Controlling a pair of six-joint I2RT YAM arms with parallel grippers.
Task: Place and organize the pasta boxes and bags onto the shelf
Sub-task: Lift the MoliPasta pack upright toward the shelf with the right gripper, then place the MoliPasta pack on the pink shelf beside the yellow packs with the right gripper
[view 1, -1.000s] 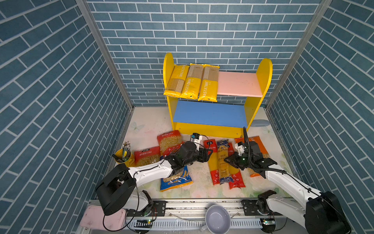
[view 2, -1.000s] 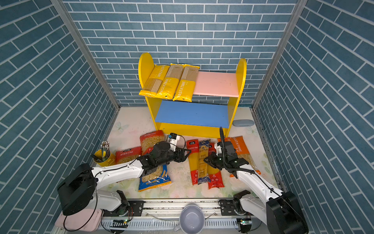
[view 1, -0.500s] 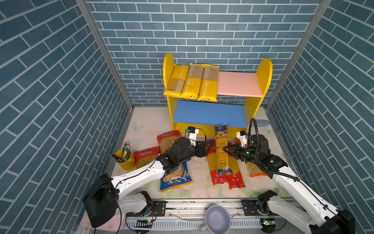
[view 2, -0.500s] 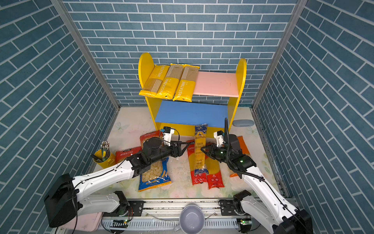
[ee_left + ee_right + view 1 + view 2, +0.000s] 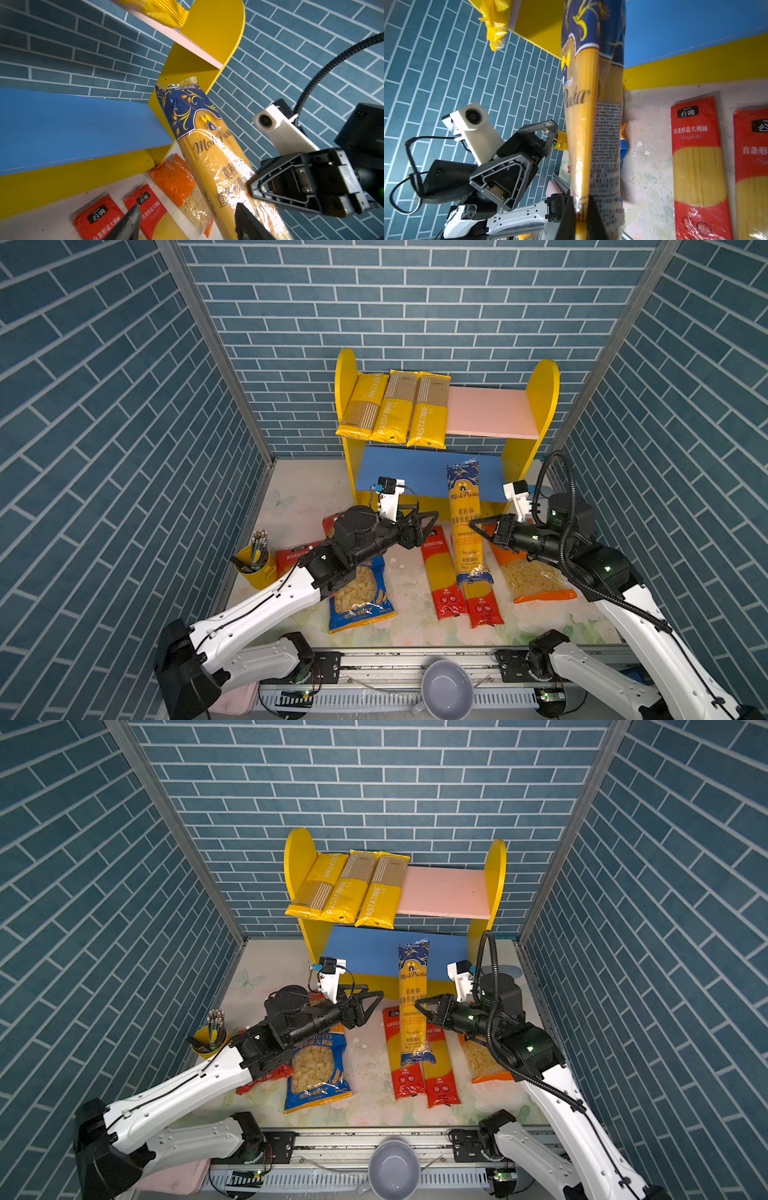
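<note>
Two-tier wooden shelf (image 5: 536, 414) with yellow round-topped sides, pink upper board and blue lower board, standing at the tabletop's far edge; three long yellow "PASTATIME" spaghetti packs (image 5: 392, 408) side by side at the left end of the pink board, overhanging its front edge; long clear spaghetti pack with dark-blue top (image 5: 465, 506) held aslant above the tabletop, top end before the blue board's front edge, pinched at mid-length by the right gripper (image 5: 473, 526); two long red spaghetti packs (image 5: 440, 572) flat beneath it, mid-tabletop; orange short-pasta bag (image 5: 536, 576) toward the right edge; blue short-pasta bag (image 5: 361, 593) toward the front edge; left gripper (image 5: 430, 526), fingers spread, just beside the held pack.
</note>
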